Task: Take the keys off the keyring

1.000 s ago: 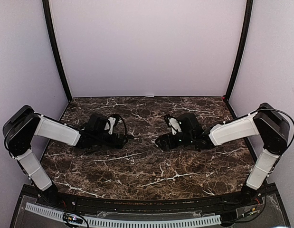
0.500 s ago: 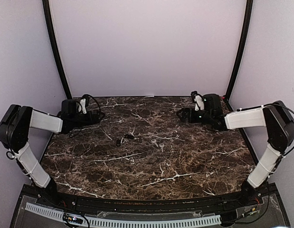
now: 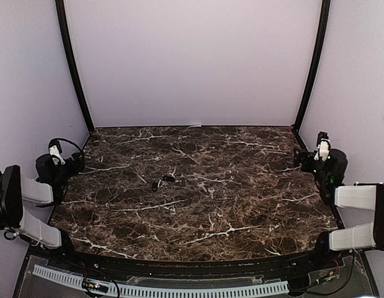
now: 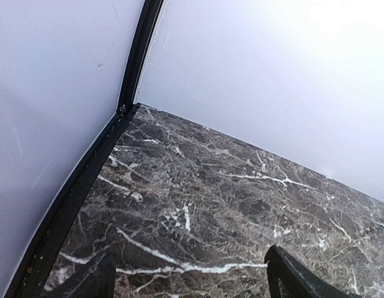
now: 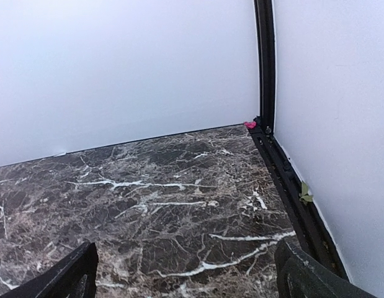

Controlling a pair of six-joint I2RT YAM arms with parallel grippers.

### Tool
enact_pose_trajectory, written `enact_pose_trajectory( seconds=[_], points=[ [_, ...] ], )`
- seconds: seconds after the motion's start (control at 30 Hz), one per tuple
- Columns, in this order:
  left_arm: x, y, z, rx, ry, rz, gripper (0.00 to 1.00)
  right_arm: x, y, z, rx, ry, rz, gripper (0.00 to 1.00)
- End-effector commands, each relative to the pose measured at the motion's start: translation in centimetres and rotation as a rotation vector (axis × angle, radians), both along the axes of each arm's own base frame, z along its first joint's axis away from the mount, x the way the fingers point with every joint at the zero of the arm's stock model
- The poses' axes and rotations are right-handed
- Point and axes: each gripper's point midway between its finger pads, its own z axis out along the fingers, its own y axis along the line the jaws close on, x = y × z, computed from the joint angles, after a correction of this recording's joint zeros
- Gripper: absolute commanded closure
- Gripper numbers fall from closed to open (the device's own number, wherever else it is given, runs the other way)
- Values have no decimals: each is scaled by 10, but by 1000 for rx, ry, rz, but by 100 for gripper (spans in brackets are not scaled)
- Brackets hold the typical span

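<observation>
Keys (image 3: 210, 192): two small silvery pieces lie loose on the dark marble tabletop (image 3: 241, 214), near its middle and slightly right of centre. The keyring (image 3: 156, 184), with its black fob, lies to their left, near them but not touching. The thin ring itself is too small to make out.

Left pincer (image 4: 190, 254): jaws spread wide, nothing between them, touching nothing. It faces the rear left corner post (image 4: 138, 56).

Right pincer (image 5: 188, 245): likewise spread wide and empty, held above the marble, facing the rear right corner.

Left arm (image 3: 36, 191): folded low at the left edge of the tabletop, well apart from keys and keyring.

Right arm (image 3: 356, 197): folded low at the right edge, also well apart from both.
</observation>
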Motion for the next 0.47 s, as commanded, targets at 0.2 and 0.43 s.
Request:
enact_pose_trajectory(
  seconds=[0.2,0.43],
  points=[
    [-3,-42,13,211,-172,-135,10,-13,-8,2,-132,-176,-40,2],
    [4,-49,8,256,-154,-132,8,-5,-3,-5,-139,-162,-8,2]
  ],
)
